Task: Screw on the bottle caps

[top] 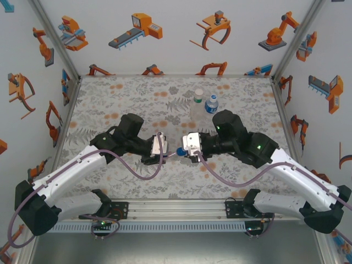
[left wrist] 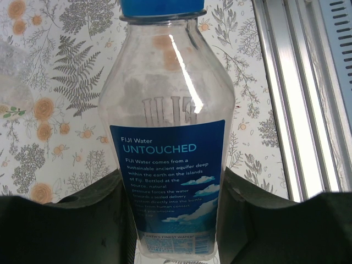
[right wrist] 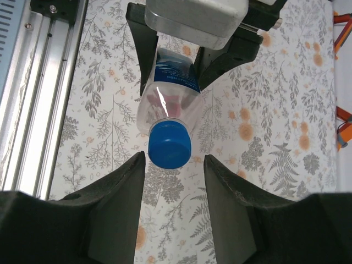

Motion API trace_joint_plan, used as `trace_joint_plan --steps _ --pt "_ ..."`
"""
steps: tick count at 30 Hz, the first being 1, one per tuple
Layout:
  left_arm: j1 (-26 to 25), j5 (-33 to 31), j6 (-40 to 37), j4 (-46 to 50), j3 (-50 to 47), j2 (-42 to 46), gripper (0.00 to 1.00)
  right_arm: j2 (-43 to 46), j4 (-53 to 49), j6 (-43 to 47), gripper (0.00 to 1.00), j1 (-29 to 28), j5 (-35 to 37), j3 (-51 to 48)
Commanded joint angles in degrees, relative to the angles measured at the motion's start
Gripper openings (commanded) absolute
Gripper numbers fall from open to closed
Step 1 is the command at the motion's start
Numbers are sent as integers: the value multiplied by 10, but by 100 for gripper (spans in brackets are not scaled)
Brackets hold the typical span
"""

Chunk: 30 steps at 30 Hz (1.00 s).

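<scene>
While the blue-labelled bottle (left wrist: 170,110) is gripped firmly by the left claw (top: 163,153) at centre frame, its blue cap (right wrist: 170,144) is seen seated, untouched between the parted jaws of the right claw (right wrist: 175,162). The two back bottles (top: 212,103), upper centre on the table, seem capped already.

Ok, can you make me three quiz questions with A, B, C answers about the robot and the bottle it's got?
1. Where is the Fiji bottle?
A. standing alone, untouched
B. held in the left gripper
C. held in the right gripper

2. What colour is its cap?
A. white
B. green
C. blue

3. What is the right gripper doing?
A. open, with one finger on each side of the cap
B. shut tight on the cap
C. carrying a second bottle

Answers:
1. B: the left gripper's fingers pinch the labelled end.
2. C: the right wrist view shows it bright blue.
3. A: there are gaps on both sides of the cap.
</scene>
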State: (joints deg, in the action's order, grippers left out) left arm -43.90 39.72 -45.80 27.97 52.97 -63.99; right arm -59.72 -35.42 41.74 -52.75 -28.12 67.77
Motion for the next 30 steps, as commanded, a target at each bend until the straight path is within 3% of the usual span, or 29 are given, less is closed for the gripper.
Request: trace_joint_plan --steps 1,23,30 --pt "-3 19 -12 10 13 7 0 -2 7 35 46 -1 -22 -13" --pt "-3 19 -12 11 13 0 0 21 84 28 44 -13 -18 -50" --pt "-3 19 -12 11 13 1 0 18 76 25 34 -15 -33 -48"
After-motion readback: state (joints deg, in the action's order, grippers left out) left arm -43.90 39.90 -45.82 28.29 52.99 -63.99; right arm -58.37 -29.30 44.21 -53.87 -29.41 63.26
